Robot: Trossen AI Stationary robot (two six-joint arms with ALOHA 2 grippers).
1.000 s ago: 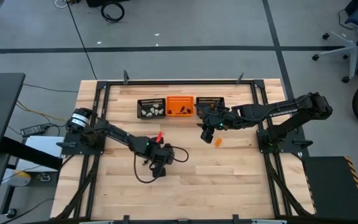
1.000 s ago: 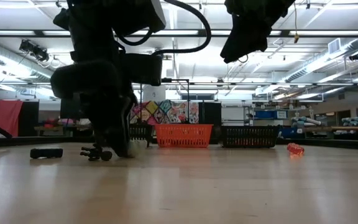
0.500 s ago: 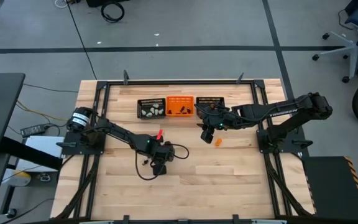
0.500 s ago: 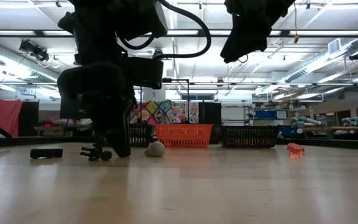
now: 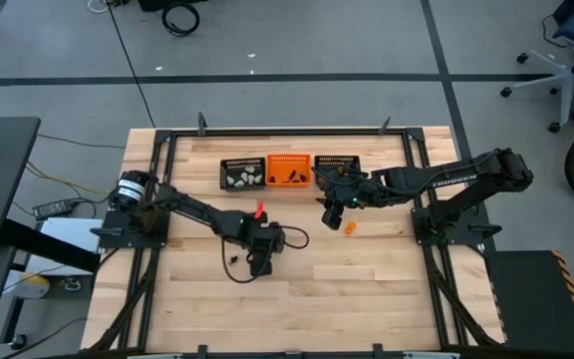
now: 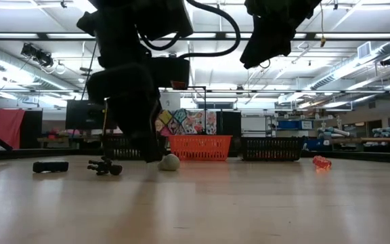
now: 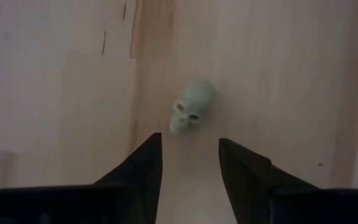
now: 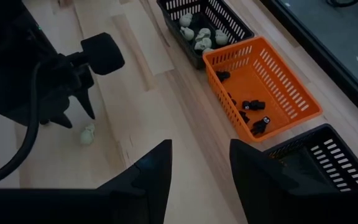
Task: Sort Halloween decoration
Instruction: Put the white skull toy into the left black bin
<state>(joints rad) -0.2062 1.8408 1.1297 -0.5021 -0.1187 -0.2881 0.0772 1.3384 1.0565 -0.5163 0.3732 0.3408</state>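
Note:
A pale whitish skull trinket (image 7: pixel 191 113) lies on its side on the wooden table; it also shows in the low view (image 6: pixel 169 163) and the right wrist view (image 8: pixel 87 134). My left gripper (image 7: pixel 189 163) is open just short of the skull, near the table's middle (image 5: pixel 260 261), touching nothing. My right gripper (image 8: pixel 201 167) is open and empty, held high in front of the baskets (image 5: pixel 329 213). An orange trinket (image 5: pixel 349 227) lies below it. Small black trinkets (image 6: pixel 105 167) lie near my left gripper.
Three mesh baskets stand in a row at the far edge: a black one (image 5: pixel 243 175) holding pale skulls, an orange one (image 5: pixel 289 171) holding black trinkets, and another black one (image 5: pixel 337 167). A black piece (image 6: pixel 50 166) lies at the left. Open tabletop lies toward the near edge.
My left gripper has moved toward the table's right edge, staying low over the table. The pale skull, mostly hidden behind it a second ago, now shows in full lying on the table. My right arm has kept still.

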